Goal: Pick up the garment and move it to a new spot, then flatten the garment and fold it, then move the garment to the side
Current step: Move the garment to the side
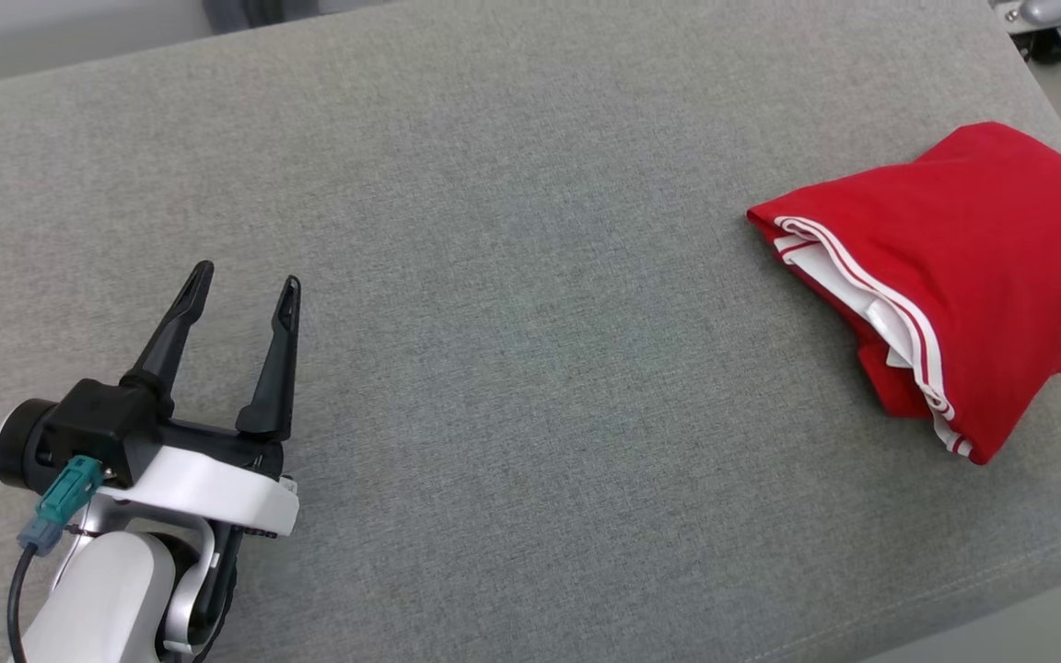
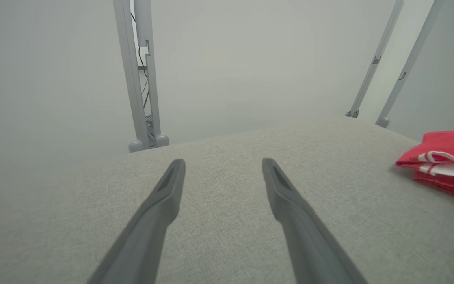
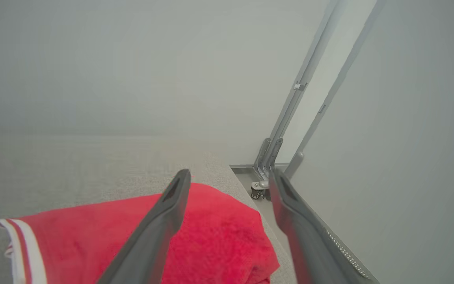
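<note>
Folded garment (image 1: 954,267) lies at table (image 1: 530,276) right edge, just under right hand (image 3: 230,175), spread wide, empty; left hand (image 1: 247,281), also wide, well apart at near left

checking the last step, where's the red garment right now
In the head view the folded red garment lies at the right end of the grey fabric surface, near its right edge, by the open right end effector.

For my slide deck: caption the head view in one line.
Folded red garment lies near the grey surface's right edge; left gripper, jaws open, sits far to its left.
</note>
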`<state>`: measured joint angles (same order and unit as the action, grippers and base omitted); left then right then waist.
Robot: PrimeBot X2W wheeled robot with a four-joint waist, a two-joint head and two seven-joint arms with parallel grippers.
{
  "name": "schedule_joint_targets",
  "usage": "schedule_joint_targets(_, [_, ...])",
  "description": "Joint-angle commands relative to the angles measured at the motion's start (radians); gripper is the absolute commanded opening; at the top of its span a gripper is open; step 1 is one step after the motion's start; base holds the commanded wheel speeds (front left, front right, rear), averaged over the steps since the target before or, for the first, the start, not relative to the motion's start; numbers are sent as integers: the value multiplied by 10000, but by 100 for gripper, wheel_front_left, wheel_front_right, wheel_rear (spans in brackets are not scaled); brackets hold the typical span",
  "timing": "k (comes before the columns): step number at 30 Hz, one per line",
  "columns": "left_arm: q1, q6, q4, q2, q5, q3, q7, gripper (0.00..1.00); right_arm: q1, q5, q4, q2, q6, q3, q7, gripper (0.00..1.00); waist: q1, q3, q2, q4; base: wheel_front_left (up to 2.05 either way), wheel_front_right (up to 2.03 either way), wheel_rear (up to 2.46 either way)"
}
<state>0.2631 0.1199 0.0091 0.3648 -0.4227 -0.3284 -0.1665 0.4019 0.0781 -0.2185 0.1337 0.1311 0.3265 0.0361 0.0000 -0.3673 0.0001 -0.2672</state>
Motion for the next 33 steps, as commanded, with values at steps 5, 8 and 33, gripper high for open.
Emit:
schedule_joint_targets(5, [-24, 127, 100, -32, -121, 141, -214, 100, -689, -982, 1464, -535, -8, -227, 498, 100, 0, 410, -1, 365, 0, 0, 0])
schedule_joint_targets(8, [-61, 239, 100, -104, -191, 222, -331, 100, -968, -1464, 2255, -716, -8, -558, 635, 100, 0, 621, -1, 659, 0, 0, 0])
schedule_joint_targets(33, [-1796, 884, -92, -567, -514, 603, -837, 100, -3366, -2815, 2055, -800, -7, -2646, 823, 100, 0, 2742, -1, 2896, 0, 0, 0])
